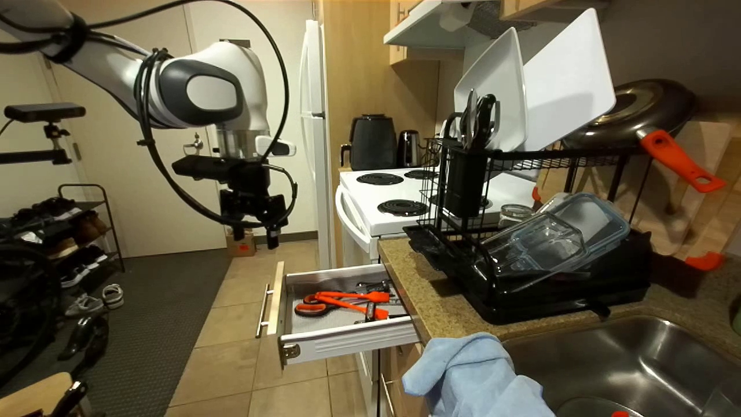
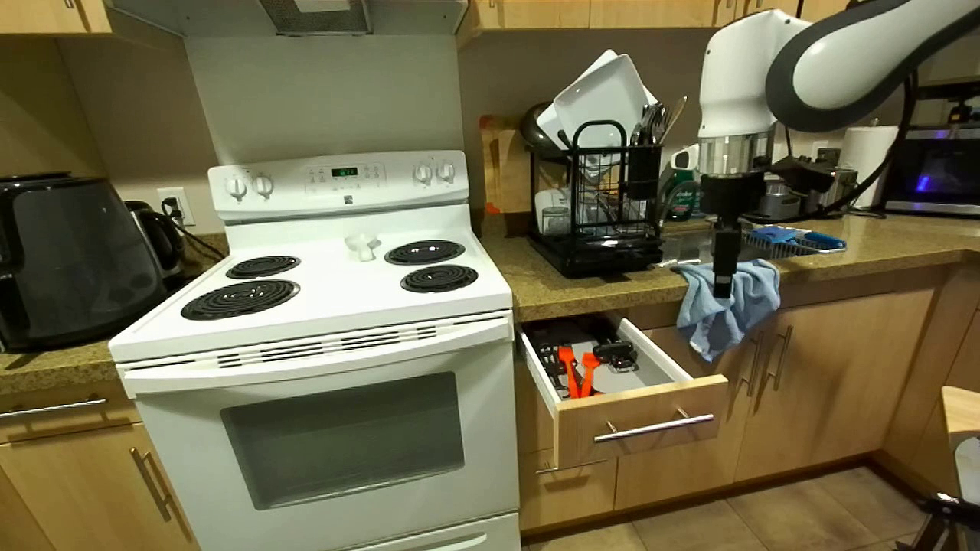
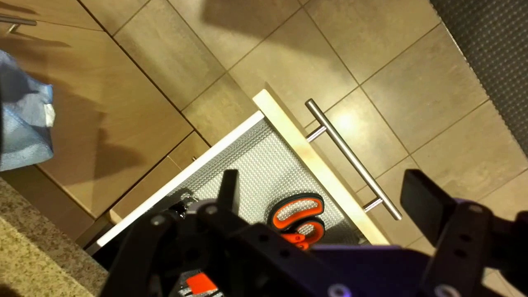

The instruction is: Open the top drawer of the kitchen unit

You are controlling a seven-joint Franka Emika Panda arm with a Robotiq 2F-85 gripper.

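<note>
The top drawer (image 2: pixel 643 405) stands pulled out from the kitchen unit (image 2: pixel 834 344), just beside the stove. Its inside shows red-orange and dark utensils, among them orange-handled scissors (image 3: pixel 295 210) in the wrist view. A metal bar handle (image 3: pixel 352 159) runs along the drawer's front. Above the drawer, apart from it, hangs my gripper (image 1: pixel 255 236), pointing down. Seen from the wrist, the gripper (image 3: pixel 321 181) is open, its fingers (image 3: pixel 427 202) wide apart with nothing held; drawer front and handle lie below, within the gap as seen from above.
A white stove (image 2: pixel 321 398) adjoins the drawer. On the countertop (image 1: pixel 417 278) a black dish rack (image 1: pixel 498 289) holds plates and a pan. A blue cloth (image 2: pixel 723 306) drapes over the counter edge near the sink (image 1: pixel 637 359). Shoes (image 1: pixel 87 301) lie on a dark mat.
</note>
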